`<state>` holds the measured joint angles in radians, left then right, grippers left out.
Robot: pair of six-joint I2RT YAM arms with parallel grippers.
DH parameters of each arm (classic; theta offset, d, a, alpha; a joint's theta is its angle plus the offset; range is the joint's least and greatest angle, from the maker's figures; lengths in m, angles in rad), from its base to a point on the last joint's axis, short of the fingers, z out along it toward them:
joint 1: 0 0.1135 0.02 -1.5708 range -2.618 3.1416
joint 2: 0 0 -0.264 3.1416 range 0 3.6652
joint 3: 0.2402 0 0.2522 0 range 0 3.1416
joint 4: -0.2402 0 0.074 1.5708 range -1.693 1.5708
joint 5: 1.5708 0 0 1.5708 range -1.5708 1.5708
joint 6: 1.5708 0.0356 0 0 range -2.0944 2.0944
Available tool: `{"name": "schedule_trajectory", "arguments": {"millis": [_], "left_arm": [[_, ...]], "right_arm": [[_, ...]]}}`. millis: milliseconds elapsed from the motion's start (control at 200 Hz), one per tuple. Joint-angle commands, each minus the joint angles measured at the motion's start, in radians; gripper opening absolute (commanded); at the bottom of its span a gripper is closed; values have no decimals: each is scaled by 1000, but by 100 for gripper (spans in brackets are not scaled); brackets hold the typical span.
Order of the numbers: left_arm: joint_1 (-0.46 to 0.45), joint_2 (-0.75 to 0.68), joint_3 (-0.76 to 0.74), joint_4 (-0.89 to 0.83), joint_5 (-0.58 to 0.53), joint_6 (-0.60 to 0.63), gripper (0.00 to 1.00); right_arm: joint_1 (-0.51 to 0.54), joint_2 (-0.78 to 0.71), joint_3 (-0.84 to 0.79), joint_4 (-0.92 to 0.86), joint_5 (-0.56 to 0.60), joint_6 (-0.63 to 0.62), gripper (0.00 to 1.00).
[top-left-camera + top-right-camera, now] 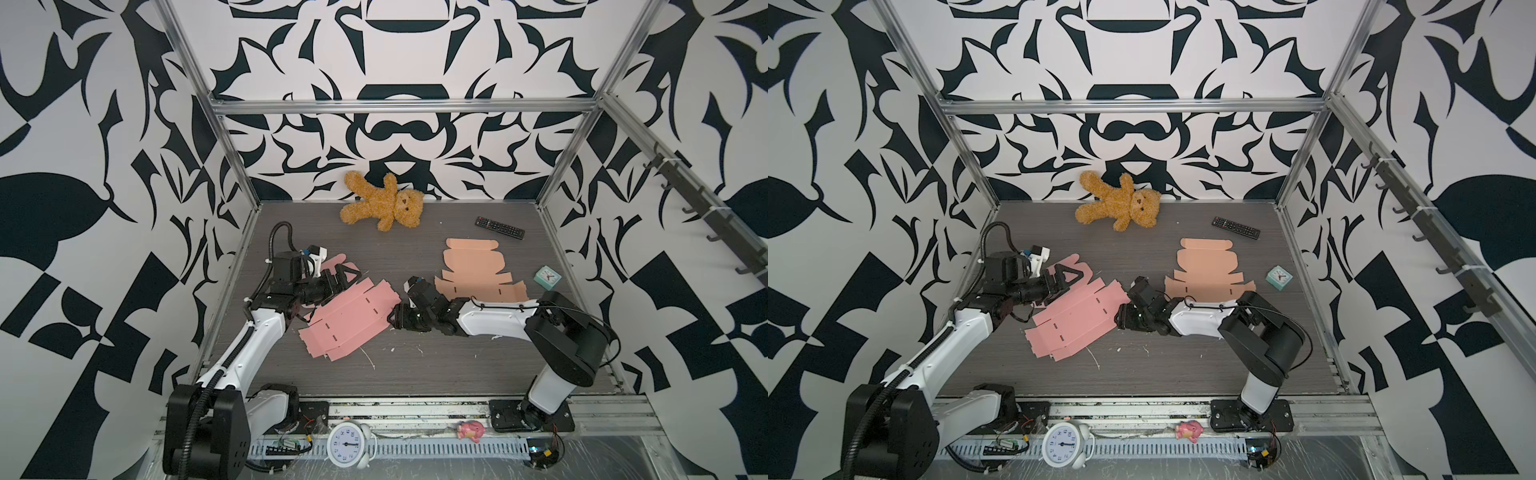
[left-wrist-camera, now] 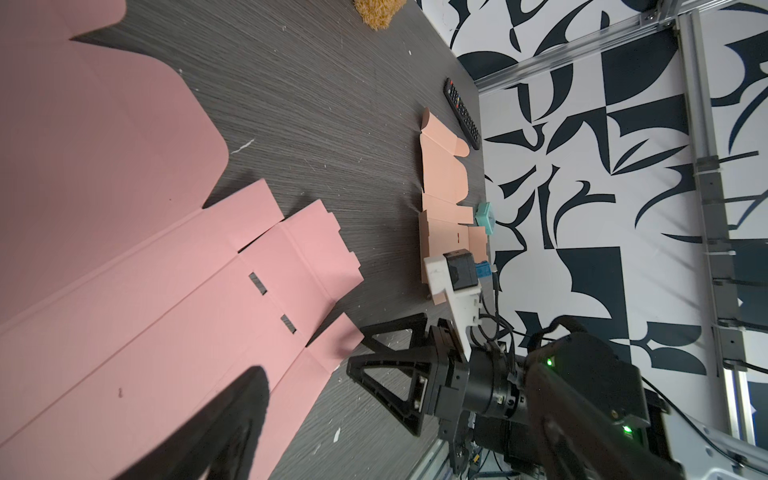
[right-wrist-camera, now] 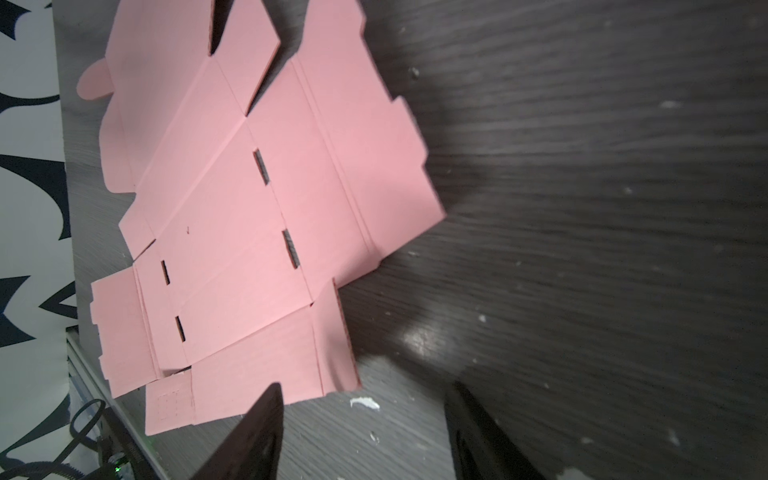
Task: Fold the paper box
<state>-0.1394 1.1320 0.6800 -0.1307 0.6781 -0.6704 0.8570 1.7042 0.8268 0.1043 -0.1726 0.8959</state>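
The paper box is a flat pink cardboard blank (image 1: 349, 320) (image 1: 1071, 320) lying unfolded on the dark table, left of the middle. My left gripper (image 1: 338, 280) (image 1: 1061, 282) hovers open over the blank's far left flaps. In the left wrist view the pink sheet (image 2: 124, 249) fills the left half of the frame and only one of that gripper's fingers (image 2: 232, 415) shows. My right gripper (image 1: 392, 322) (image 1: 1119, 320) sits low at the blank's right edge. In the right wrist view it (image 3: 365, 399) stands open, and the corner of a pink flap (image 3: 332, 365) lies just ahead of the gap.
A second, peach-coloured flat blank (image 1: 473, 270) lies behind the right arm. A teddy bear (image 1: 384, 205) and a remote (image 1: 500, 227) lie at the back, a small teal clock (image 1: 547, 277) at the right. A white alarm clock (image 1: 345, 444) and pink toy (image 1: 469, 430) sit on the front rail.
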Motion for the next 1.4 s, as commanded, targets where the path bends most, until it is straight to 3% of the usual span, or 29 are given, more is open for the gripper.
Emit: {"name": "schedule_trajectory", "arguments": {"millis": [0,720,1395], "left_arm": [[3,-4,-7,34,27,-24,99],[3,-22,-28,40,47,-29,100],[3,-18,-19,16,44,-24,100]], "right_arm": [[-9,-21,-3,36,-16,-4,61],[-10,80,45,84,-77,-33,37],[-10,48,45,39,-54,-108,15]]}}
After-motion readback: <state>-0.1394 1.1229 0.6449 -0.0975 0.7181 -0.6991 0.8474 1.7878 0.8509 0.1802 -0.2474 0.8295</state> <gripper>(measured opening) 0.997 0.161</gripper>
